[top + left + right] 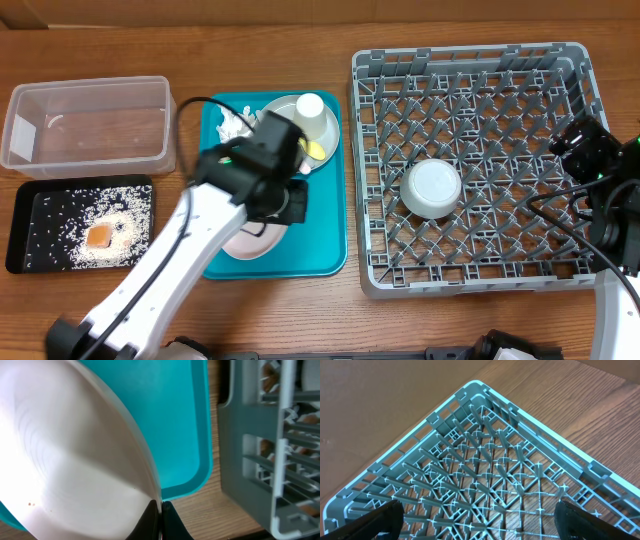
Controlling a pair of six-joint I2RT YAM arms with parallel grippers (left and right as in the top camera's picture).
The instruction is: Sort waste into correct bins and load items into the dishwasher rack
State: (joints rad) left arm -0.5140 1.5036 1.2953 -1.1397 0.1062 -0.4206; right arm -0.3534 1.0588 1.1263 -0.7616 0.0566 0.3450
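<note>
**Left jaws closed on plate rim; rack lies at 3 o'clock.**

My left gripper is fully closed and pinches the rim of the pale pink-white plate at about its 2 o'clock edge, over the teal tray. The pinched edge appears tilted up from the tray. In the overhead view the dishwasher rack lies at 3 o'clock from these jaws, just beside the tray. The plate is round, so it has no long axis. In my judgement its face must be turned upright to seat between the pegs. A small bowl sits left of the rack's centre, with free peg rows at its 12 and 6 o'clock. My right gripper stands wide open and holds nothing, over the rack's 3 o'clock side and well apart from the plate. The left arm is nearer.
</note>
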